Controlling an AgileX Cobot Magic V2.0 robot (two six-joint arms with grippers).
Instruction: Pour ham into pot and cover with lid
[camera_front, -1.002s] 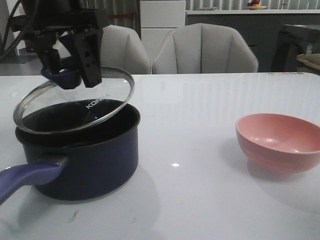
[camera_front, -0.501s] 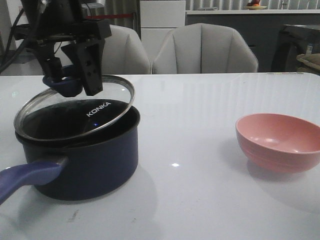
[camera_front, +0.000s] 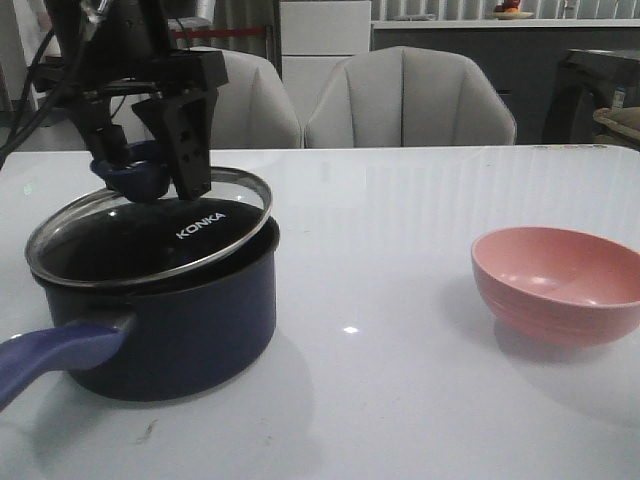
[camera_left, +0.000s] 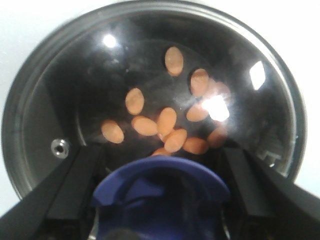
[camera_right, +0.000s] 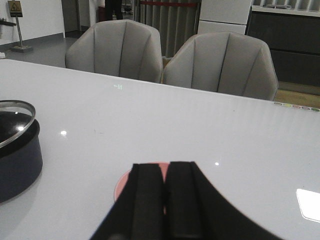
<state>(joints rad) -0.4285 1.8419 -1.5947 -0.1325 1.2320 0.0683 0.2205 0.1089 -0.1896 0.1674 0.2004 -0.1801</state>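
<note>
The glass lid (camera_front: 190, 235) with white KONKA lettering sits slightly tilted over the dark blue pot (camera_front: 170, 320), close to its rim. My left gripper (camera_front: 142, 178) is opening around the lid's blue knob (camera_left: 160, 185), with a black finger (camera_left: 70, 192) on each side of it. Through the glass in the left wrist view, several orange-pink ham slices (camera_left: 167, 120) lie on the pot's black bottom. My right gripper (camera_right: 165, 200) is shut on nothing, held level in the air on the near side of the pink bowl (camera_right: 121, 186); it does not show in the front view.
The pot's blue-purple handle (camera_front: 50, 360) points toward the table's front left. The pink bowl (camera_front: 560, 285) stands at the right and looks empty. Two grey chairs (camera_front: 410, 100) stand behind the white table (camera_front: 380, 360).
The left gripper has lowered the lid onto the pot; the gap between lid and rim has nearly closed. The bowl has not moved.
</note>
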